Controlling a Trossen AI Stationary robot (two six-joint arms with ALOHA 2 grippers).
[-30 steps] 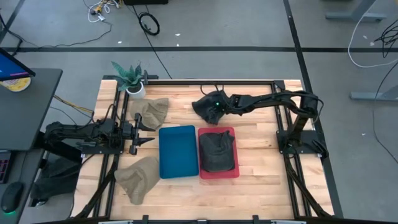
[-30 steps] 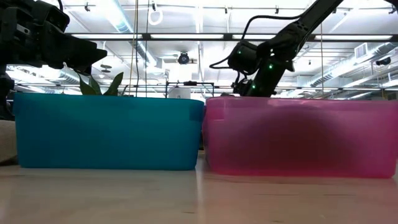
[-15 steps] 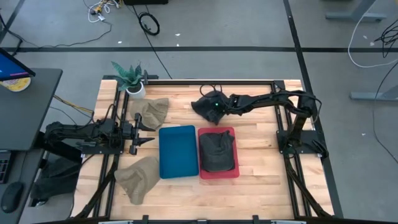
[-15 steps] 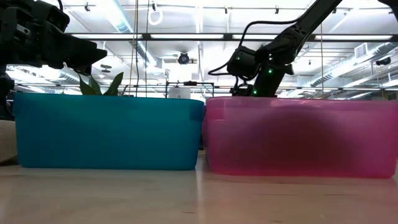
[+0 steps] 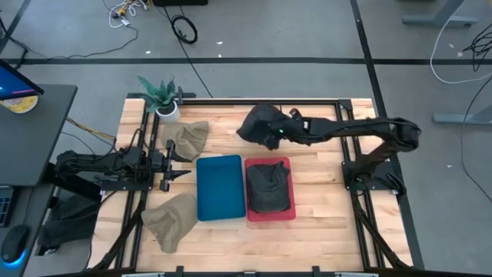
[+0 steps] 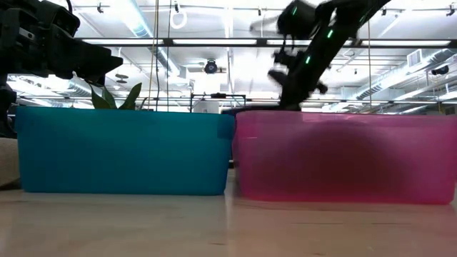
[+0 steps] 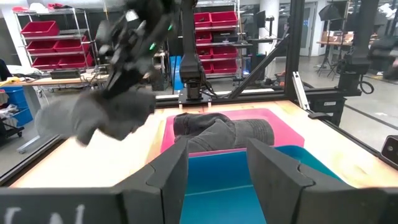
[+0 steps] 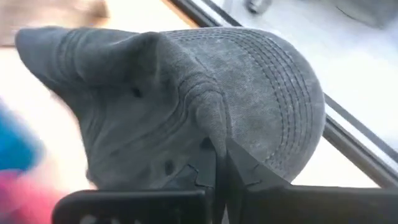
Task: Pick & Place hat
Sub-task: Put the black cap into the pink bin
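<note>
A dark grey hat (image 5: pixel 257 123) hangs over the far middle of the table, with my right gripper (image 8: pixel 221 158) shut on it. In the left wrist view the same hat (image 7: pixel 93 115) shows below that arm, above the wood. A second dark hat (image 5: pixel 269 187) lies in the red bin (image 5: pixel 287 216). My left gripper (image 5: pixel 175 160) waits open at the table's left, beside the blue bin (image 5: pixel 220 188), with nothing between its fingers. My right gripper pinches a raised fold of the hat's crown (image 8: pixel 208 121) between its two fingers. It comes from the table's right side, slanting down. The hat hangs off the fingertips toward the left, brim (image 8: pixel 283 106) outward, lifted clear of the table.
Two tan hats lie on the left half of the table, one far (image 5: pixel 187 137) and one near (image 5: pixel 171 218). A potted plant (image 5: pixel 161 96) stands at the far left corner. The blue bin and the red bin sit side by side mid-table.
My right gripper has shut on the dark hat at the far middle of the table, then risen nearly straight up. The hat, which lay on the wood, now hangs lifted clear.
</note>
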